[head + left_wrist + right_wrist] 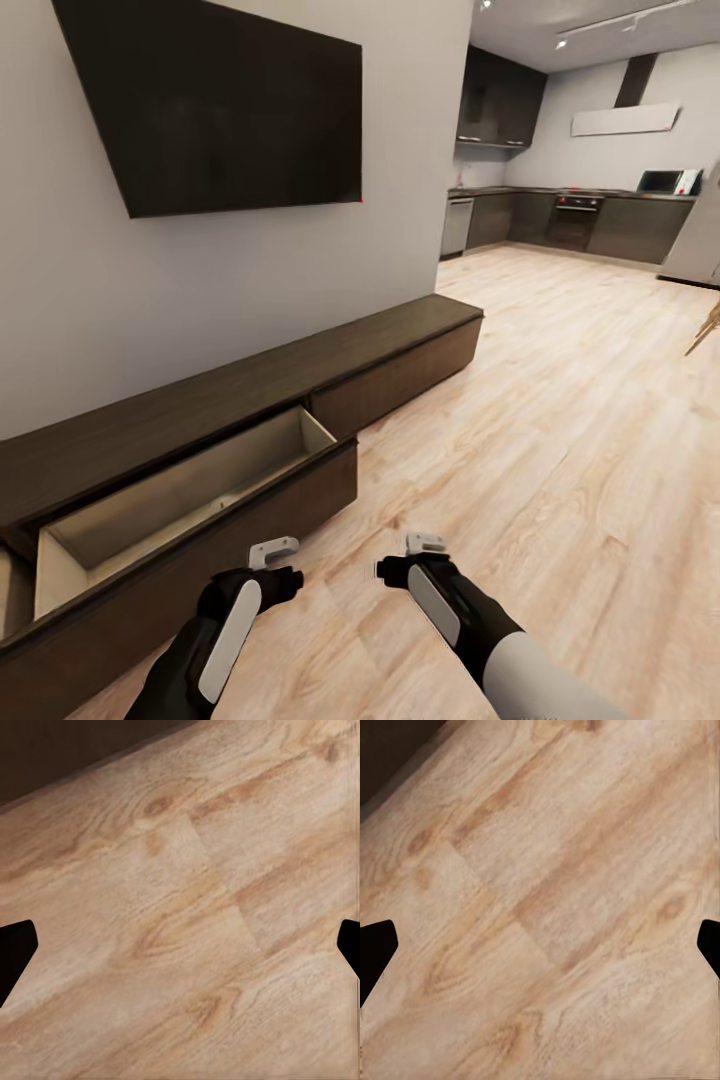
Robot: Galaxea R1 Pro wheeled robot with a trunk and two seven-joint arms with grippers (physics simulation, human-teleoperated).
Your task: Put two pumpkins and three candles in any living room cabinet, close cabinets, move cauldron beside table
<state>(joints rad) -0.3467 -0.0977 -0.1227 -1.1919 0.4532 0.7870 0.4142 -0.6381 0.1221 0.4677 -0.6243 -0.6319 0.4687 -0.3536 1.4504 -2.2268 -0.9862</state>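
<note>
Open drawer (190, 490) of the cabinet (380, 345) jutting over bare wood floor (560, 420) beside the hands.

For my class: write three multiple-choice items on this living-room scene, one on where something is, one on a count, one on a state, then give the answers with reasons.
1. Where is the TV?
A. on the floor
B. on the wall above the cabinet
C. inside a drawer

2. How many cabinet drawers stand pulled out at the lower left of the head view?
A. one
B. three
C. four

3. What is inside that drawer?
A. a pumpkin
B. candles
C. nothing visible

Answers:
1 B: the TV hangs on the wall over the cabinet.
2 A: only one drawer juts forward at the lower left.
3 C: its pale inside shows bare.
</note>
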